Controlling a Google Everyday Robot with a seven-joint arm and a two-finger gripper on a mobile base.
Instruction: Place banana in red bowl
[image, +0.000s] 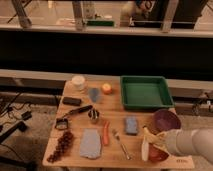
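While the arm (192, 142) comes in from the right edge of the bench (115, 150), the gripper (159, 141) sits over the near right corner, right at the red bowl (157, 154), with its fingers pinched together on the upper end of the banana (145, 144). So the banana is standing nearly upright, long axis pretty much vertical, leaning just a touch: top end is at the gripper, bottom end points down toward the bowl's left rim by the bench's near edge. Can't really tell if the lower tip is touching the bowl or just hanging at its edge, tbh. The red bowl itself is mostly hidden behind the arm, only the near part shows. Just behind it, toward the right edge, is the dark purple bowl (166, 120), and further back along the far right sits a green tray (145, 92). Middle of the bench has a blue sponge (131, 125), a fork (120, 143) lying diagonal, and an orange carrot stick (106, 133) running roughly front to back next to a grey-blue cloth (90, 144). Near left corner has a bunch of dark grapes (60, 146). At the far left edge there's a white cup (78, 82), with an orange fruit (106, 88) a bit right of it.
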